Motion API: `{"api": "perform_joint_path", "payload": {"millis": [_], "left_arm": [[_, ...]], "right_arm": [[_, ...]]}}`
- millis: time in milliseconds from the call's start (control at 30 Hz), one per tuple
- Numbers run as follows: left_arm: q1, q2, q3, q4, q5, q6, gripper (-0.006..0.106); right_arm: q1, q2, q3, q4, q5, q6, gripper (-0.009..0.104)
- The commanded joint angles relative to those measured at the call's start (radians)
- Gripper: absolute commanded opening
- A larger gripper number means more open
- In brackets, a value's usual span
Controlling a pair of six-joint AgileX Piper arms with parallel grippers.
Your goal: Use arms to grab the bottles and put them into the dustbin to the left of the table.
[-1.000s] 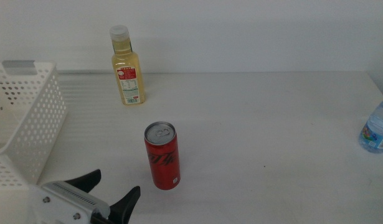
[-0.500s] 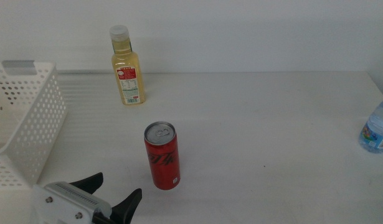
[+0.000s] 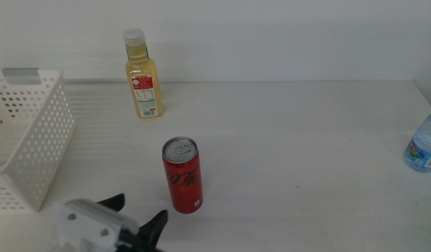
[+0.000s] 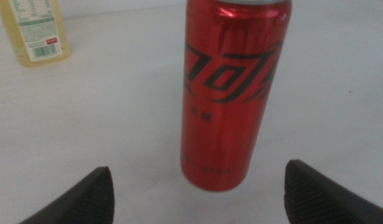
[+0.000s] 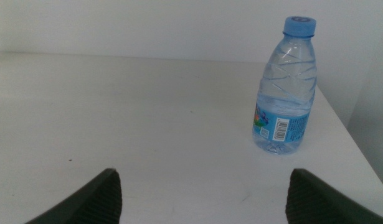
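A slim red cola can (image 3: 182, 175) stands upright in the middle of the white table (image 3: 292, 133). My left gripper (image 3: 139, 213) is open at the table's near edge, just short of the can and a little to its left. In the left wrist view the can (image 4: 231, 93) stands close ahead, between the spread jaws of the left gripper (image 4: 199, 177) but beyond them, untouched. The yellow-liquid bottle (image 3: 144, 77) stands at the back. The clear blue-capped water bottle (image 5: 284, 93) stands ahead of my open right gripper (image 5: 203, 180), well apart from it.
The white perforated dustbin (image 3: 33, 140) stands at the table's left, with a grey tab (image 3: 22, 73) on its rim. The water bottle (image 3: 424, 143) sits at the table's far right edge. The yellow bottle (image 4: 32, 31) shows beyond the can.
My left gripper has crept to the right and towards the red can, still open. The can, both bottles and the dustbin have not moved.
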Motion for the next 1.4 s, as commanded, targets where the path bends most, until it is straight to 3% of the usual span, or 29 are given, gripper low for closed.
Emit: {"api": "perform_joint_path", "payload": {"millis": [0,633,1100,1367], "left_arm": [[-0.003,0.020,-0.046,0.003,-0.175,-0.032,0.090],[0.009,0.225,-0.282,0.008,-0.165,-0.046,0.090],[0.089,0.334,-0.391,0.143,-0.181,-0.073,0.090],[0.089,0.354,-0.435,0.147,-0.181,-0.068,0.090]], "right_arm": [[-0.005,-0.027,-0.009,-0.009,-0.071,-0.012,0.079],[-0.005,-0.027,-0.009,-0.009,-0.071,-0.012,0.079],[-0.005,-0.027,-0.009,-0.009,-0.071,-0.012,0.079],[-0.005,-0.027,-0.009,-0.009,-0.071,-0.012,0.079]]}}
